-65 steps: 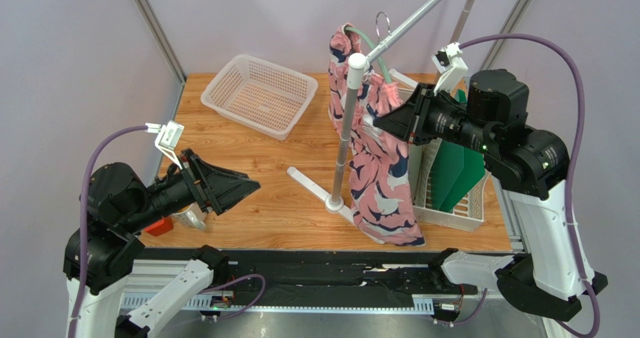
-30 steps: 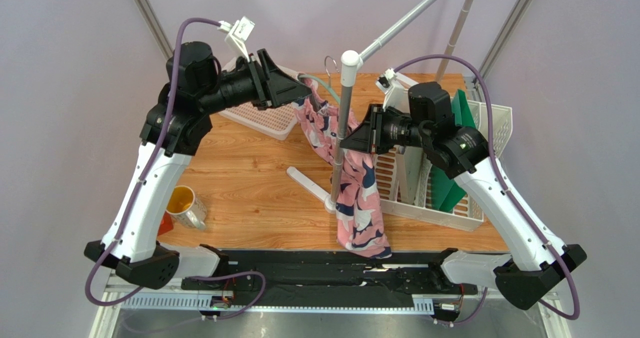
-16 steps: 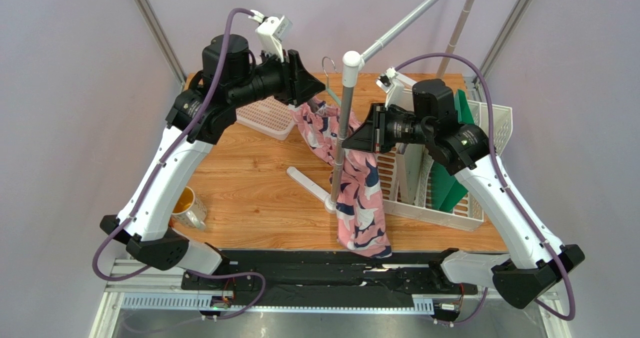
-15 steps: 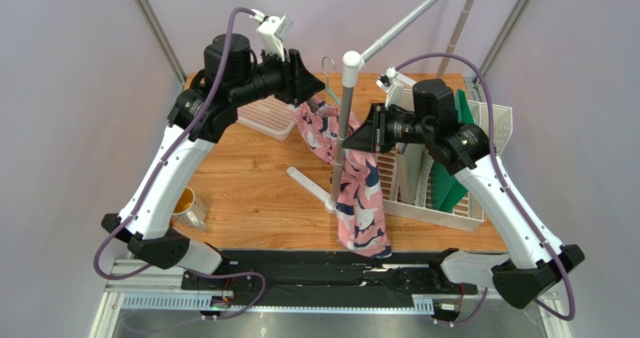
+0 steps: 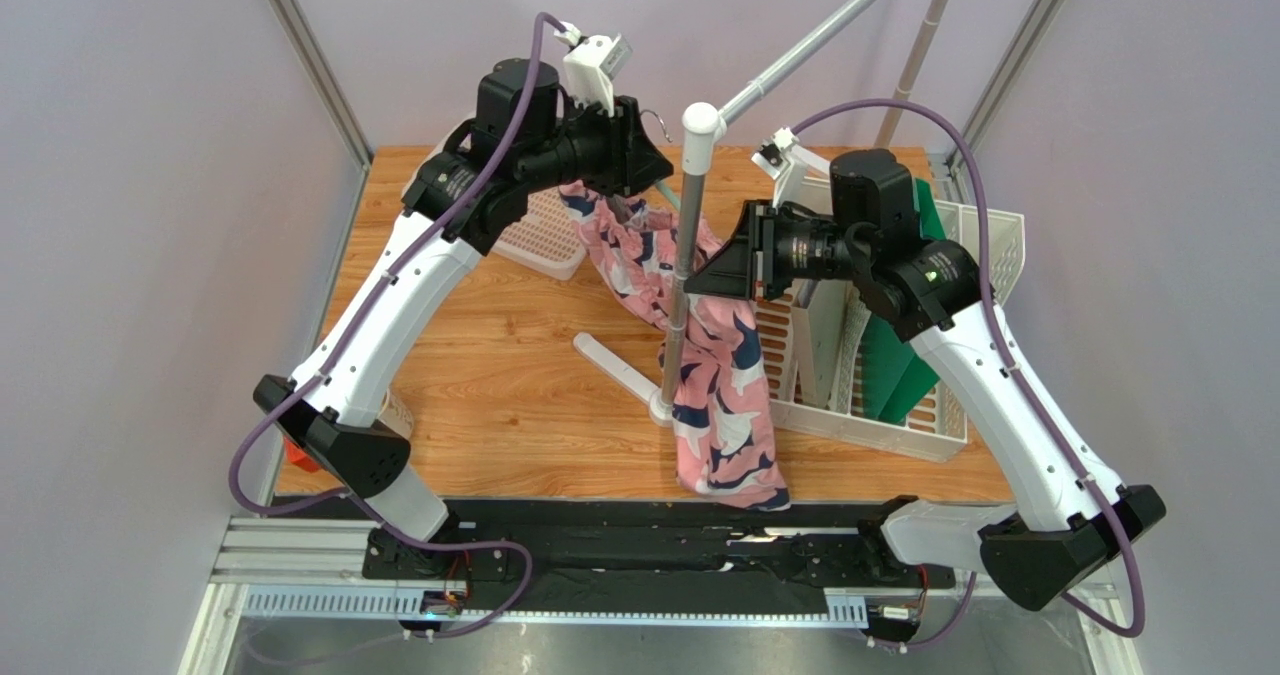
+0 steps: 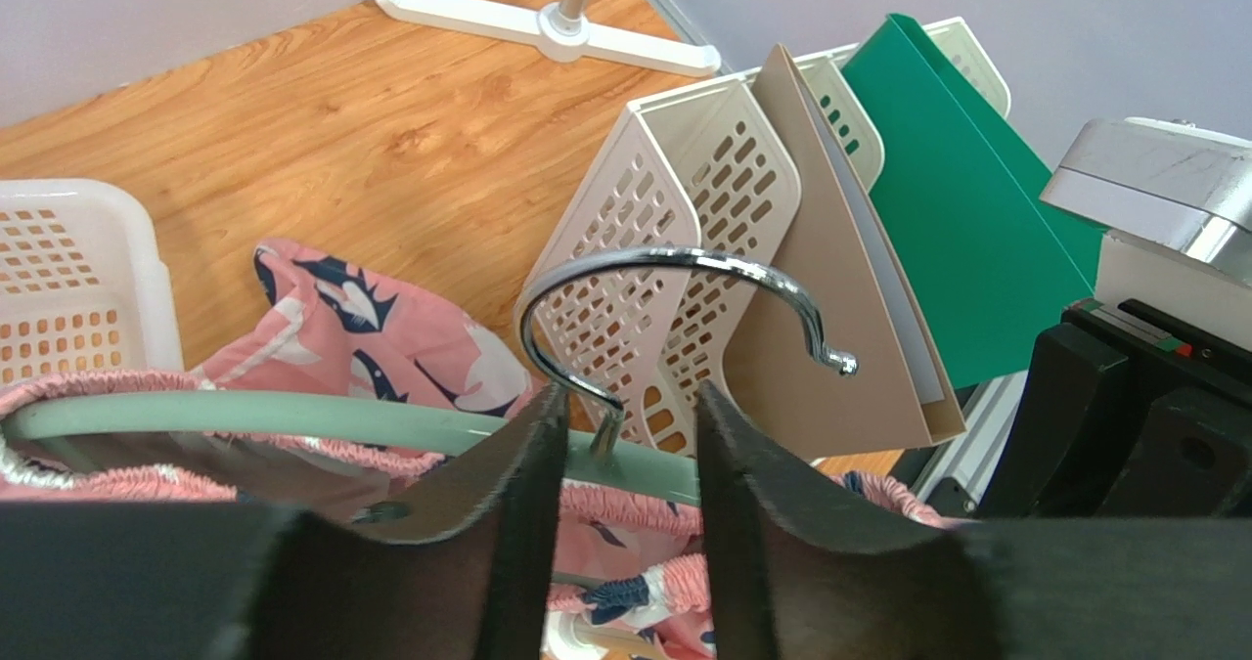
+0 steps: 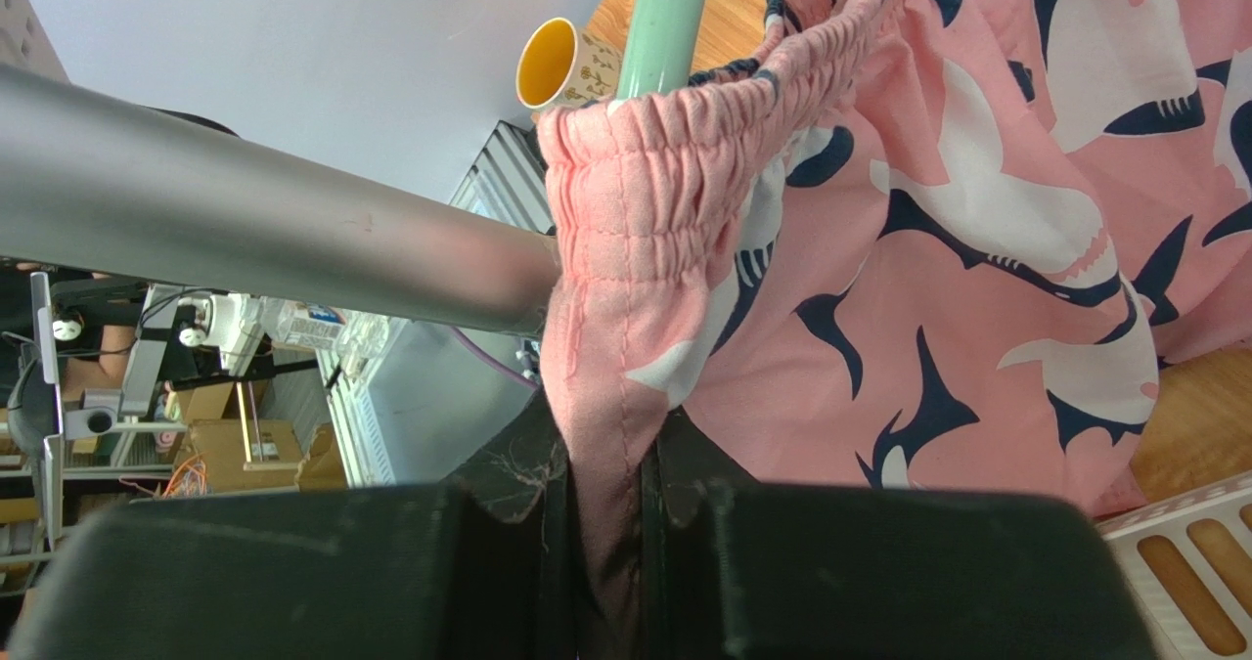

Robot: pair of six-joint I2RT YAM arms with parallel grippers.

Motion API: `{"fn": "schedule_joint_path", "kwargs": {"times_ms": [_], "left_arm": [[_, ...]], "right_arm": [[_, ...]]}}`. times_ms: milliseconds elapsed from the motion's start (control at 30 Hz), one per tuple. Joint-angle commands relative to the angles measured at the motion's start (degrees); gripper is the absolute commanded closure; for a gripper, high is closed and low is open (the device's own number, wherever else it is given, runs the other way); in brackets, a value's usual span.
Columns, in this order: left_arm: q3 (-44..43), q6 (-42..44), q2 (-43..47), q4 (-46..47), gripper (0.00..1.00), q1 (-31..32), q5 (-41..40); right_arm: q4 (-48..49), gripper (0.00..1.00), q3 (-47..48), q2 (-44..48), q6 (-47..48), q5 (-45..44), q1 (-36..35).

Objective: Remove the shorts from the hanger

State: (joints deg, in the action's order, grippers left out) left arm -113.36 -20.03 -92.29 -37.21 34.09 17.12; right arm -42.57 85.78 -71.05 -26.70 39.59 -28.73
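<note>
The pink shorts (image 5: 718, 368) with navy-and-white shapes hang down beside the grey rack pole (image 5: 687, 248). The mint-green hanger (image 6: 221, 420) runs through their waistband, its silver hook (image 6: 662, 272) free of the pole. My left gripper (image 6: 625, 418) is open, its jaws on either side of the hook's stem just above the crossbar. In the top view it (image 5: 639, 165) sits at the top of the shorts. My right gripper (image 7: 606, 470) is shut on the shorts' elastic waistband (image 7: 662, 176); in the top view it (image 5: 721, 273) is right of the pole.
A white basket (image 5: 538, 233) lies behind the left arm. A white file rack (image 5: 902, 405) with green folders (image 6: 970, 220) stands at the right. The rack's white foot (image 5: 624, 375) lies on the wooden table (image 5: 481, 390). A yellow-lined mug (image 7: 566, 56) shows in the right wrist view.
My left arm has swung up and right from the table's left to the top of the hanger. The shorts and hanger have come off the pole and dropped lower; my right gripper holds them.
</note>
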Motion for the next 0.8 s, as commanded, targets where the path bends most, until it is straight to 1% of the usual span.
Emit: {"fn": "schedule_joint_path", "kwargs": {"times_ms": [0,100,133,167,200,267,333,367,400,467,500,600,700,767], "left_arm": [[-2.9,0.3,-0.5,2.9,0.61,-0.1,0.3],[-3.3,-1.8,-1.7,4.2,0.67,-0.1,0.7],[-3.4,-2.5,-2.0,4.5,0.71,-0.1,1.7],[-3.4,-3.2,-2.4,4.5,0.92,-0.1,2.0],[-3.4,-4.3,-2.5,4.6,1.0,-0.1,2.2],[-2.6,-4.8,-1.9,4.7,1.0,-0.1,1.7],[-2.0,-5.1,-1.0,4.7,1.0,-0.1,-1.1],[-1.2,-5.1,0.1,4.9,1.0,0.0,-2.3],[-0.6,-5.1,0.6,5.1,1.0,-0.1,-3.5],[0.9,-5.0,2.1,7.1,1.0,-0.1,-5.0],[0.9,-5.0,2.4,7.4,1.0,-0.1,-5.5],[0.9,-4.9,2.3,7.9,1.0,-0.1,-5.1],[0.9,-4.1,2.0,7.9,1.0,0.4,-6.5],[0.9,-2.7,1.9,7.9,1.0,1.1,-7.6]], "right_arm": [[5.7,1.0,3.3,0.6,1.3,3.6,-0.1],[5.8,1.0,3.3,0.5,1.2,4.4,0.1],[5.7,1.0,3.3,0.3,1.2,4.7,0.1],[5.7,1.0,3.3,0.4,1.1,4.6,0.1],[5.7,1.0,3.3,0.4,0.9,4.5,0.1],[5.1,1.0,3.7,0.3,0.8,3.0,0.1],[2.5,0.86,4.7,0.4,1.8,-0.9,0.1],[1.4,0.78,5.1,0.3,2.2,-2.2,0.1],[-1.3,0.61,5.7,0.2,2.7,-4.9,0.1],[-3.7,0.47,7.6,-0.1,3.7,-7.4,0.1],[-5.7,0.37,8.3,-0.2,3.6,-9.8,0.1],[-6.9,0.26,9.9,-0.2,2.5,-13.8,0.1],[-6.9,0.2,11.0,-0.4,0.2,-17.8,0.1],[-7.1,0.2,11.4,-1.0,-1.8,-19.6,0.1]]}}
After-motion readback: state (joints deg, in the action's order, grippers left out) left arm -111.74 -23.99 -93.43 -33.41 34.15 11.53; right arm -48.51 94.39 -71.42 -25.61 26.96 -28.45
